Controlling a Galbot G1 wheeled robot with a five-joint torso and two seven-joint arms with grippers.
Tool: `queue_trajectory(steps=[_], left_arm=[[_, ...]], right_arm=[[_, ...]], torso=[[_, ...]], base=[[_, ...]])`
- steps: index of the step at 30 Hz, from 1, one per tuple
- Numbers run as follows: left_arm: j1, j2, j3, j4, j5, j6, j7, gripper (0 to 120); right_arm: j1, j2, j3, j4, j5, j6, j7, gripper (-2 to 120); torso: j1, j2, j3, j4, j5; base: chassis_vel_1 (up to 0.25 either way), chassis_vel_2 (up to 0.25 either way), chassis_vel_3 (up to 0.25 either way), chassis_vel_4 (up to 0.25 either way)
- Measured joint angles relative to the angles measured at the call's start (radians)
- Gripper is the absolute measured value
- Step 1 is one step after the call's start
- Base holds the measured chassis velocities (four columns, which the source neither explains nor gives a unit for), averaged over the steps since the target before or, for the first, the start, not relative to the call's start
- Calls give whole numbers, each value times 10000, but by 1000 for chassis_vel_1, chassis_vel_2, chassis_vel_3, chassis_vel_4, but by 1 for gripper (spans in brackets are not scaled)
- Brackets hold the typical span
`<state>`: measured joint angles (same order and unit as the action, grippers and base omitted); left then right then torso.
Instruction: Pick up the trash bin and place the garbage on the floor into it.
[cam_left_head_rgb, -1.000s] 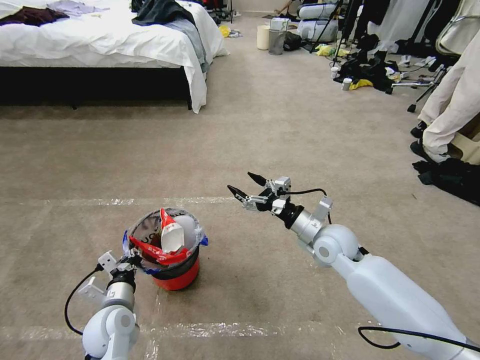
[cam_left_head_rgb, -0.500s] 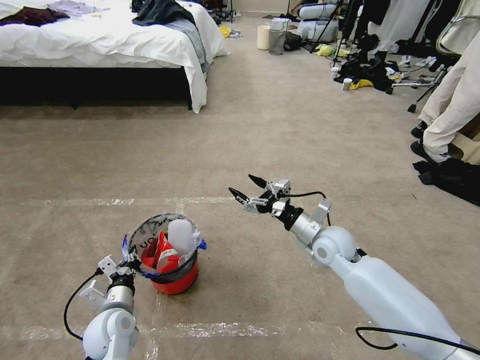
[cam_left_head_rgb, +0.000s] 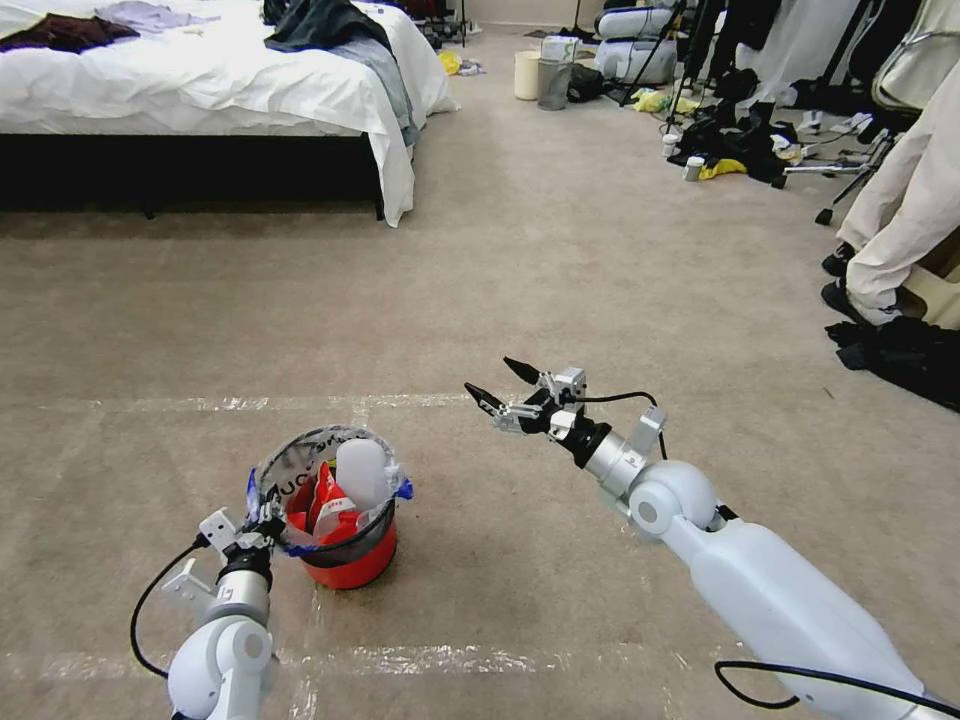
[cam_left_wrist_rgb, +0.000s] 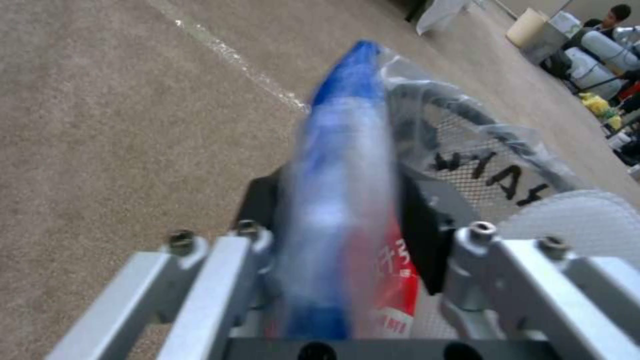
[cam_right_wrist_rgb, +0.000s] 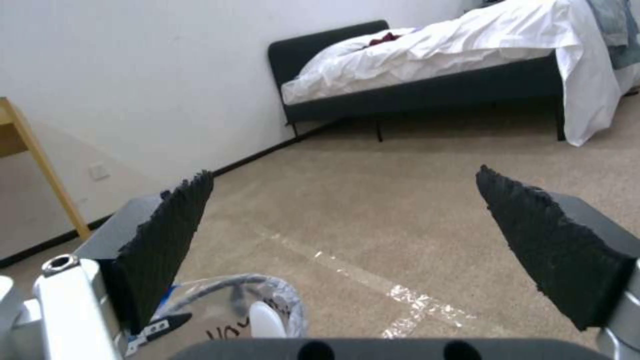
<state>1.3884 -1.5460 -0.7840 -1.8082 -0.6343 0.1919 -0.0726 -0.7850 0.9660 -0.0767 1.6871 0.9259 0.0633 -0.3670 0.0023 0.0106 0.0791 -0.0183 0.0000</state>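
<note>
left end effector releasing trash bin liner's blue edge | white foam piece inside | carpet floor beneath

You have one red bin on the carpet, near left, and in it you can count one white foam piece and at least one red wrapper. Two grippers: left at the bin's rim, right in the middle. Far off stand one bed, one grey bin and one white bucket.
</note>
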Motion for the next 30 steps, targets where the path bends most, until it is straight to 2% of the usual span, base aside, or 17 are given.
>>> queue_trajectory(steps=[1,4,6,7,11,13,14,15,22,30], left_arm=[[0,0,0,0,0,0,0,45],[49,0,6,-32,73,-33,85,62],[76,-1,11,-72,81,-38,106,65],[103,-2,17,-122,85,-40,124,72],[133,-5,22,-174,91,-41,142,80],[173,-15,35,-273,94,-42,148,93],[173,-15,35,-273,94,-42,148,93],[186,-21,46,-321,91,-42,148,98],[241,-75,59,-680,163,-38,123,100],[566,-67,-19,-1530,1329,-418,189,100]], right_arm=[[0,0,0,0,0,0,0,100],[0,24,-8,-73,-20,12,-29,100],[2,31,-12,-87,-21,13,-37,100],[5,43,-18,-110,-25,20,-50,100],[6,69,-26,-151,-46,26,-76,100],[-7,131,-32,-238,-85,37,-90,100],[-7,131,-32,-238,-85,37,-90,100],[-17,155,-32,-270,-106,55,-103,100],[-77,262,40,-319,-130,119,-140,100],[-80,458,377,-153,-327,288,389,100]], torso=[[0,0,0,0,0],[0,0,0,0,0],[0,0,0,0,0],[0,0,0,0,0],[0,0,0,0,0],[0,0,0,0,0],[0,0,0,0,0],[0,0,0,0,0],[0,-1,2,0,0],[0,0,2,1,-2]], base=[[0,0,0,0],[0,0,0,0],[0,0,0,0],[0,0,0,0],[0,0,0,0],[0,0,0,0],[0,0,0,0],[0,0,0,0],[0,0,0,0],[0,0,0,0]])
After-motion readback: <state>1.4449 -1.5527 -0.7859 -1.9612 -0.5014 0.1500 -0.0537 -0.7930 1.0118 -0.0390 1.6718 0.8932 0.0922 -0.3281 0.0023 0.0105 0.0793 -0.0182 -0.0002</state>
